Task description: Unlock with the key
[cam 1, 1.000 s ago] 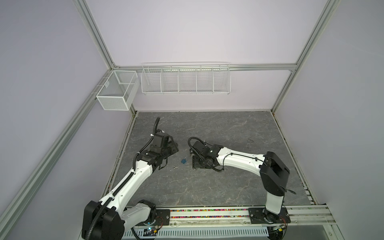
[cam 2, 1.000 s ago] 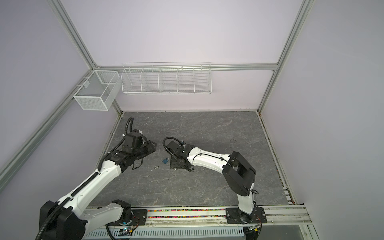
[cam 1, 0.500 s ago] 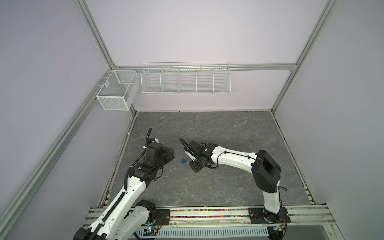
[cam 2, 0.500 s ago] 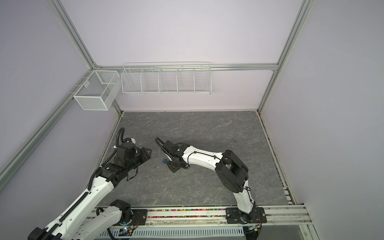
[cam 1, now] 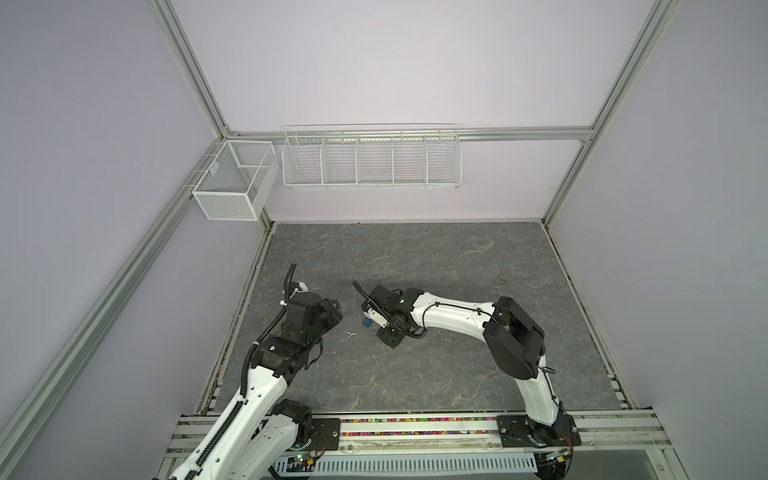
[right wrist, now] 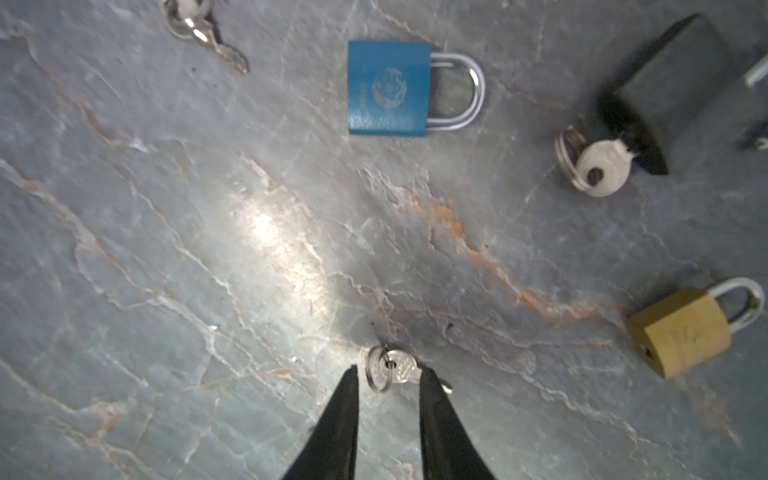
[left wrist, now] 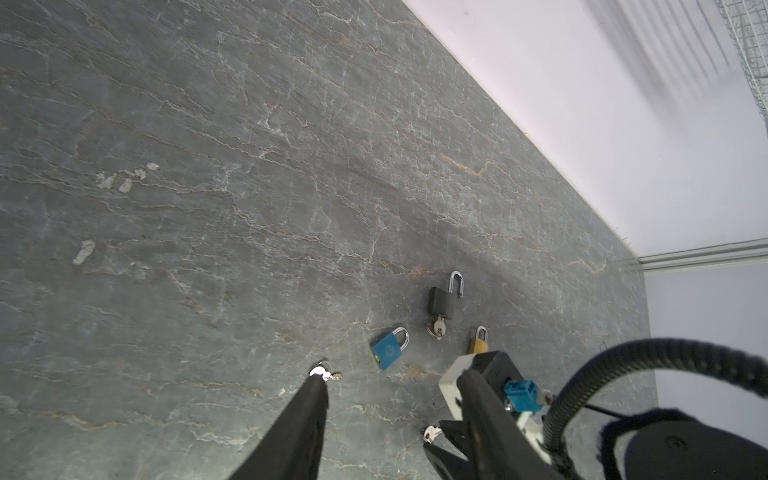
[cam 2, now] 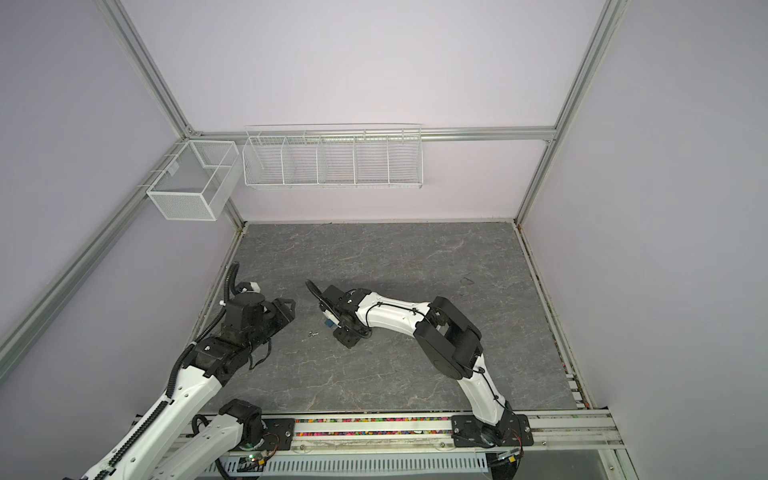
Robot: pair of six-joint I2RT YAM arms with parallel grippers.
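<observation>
A small silver key on a ring (right wrist: 395, 368) lies on the grey floor between the fingertips of my right gripper (right wrist: 390, 372). One finger covers its blade, and a gap shows between the other finger and the ring. A blue padlock (right wrist: 388, 88) lies shut farther out, also seen in a top view (cam 1: 368, 322). A second loose key (left wrist: 326, 372) lies by a fingertip of my open, empty left gripper (left wrist: 392, 374). In both top views the left gripper (cam 1: 332, 313) hovers left of that key (cam 1: 351, 333) and the right gripper (cam 1: 390, 336) is low on its right.
A black padlock (right wrist: 665, 91) with its shackle up has a key (right wrist: 598, 166) in it. A brass padlock (right wrist: 681, 332) lies beside it. White wire baskets (cam 1: 370, 160) hang on the back wall. The arms' rail (cam 1: 415, 432) runs along the front.
The right gripper's jaws have narrowed around the key on the floor after shifting slightly left. The left arm has drawn back toward the front, its jaws unchanged.
</observation>
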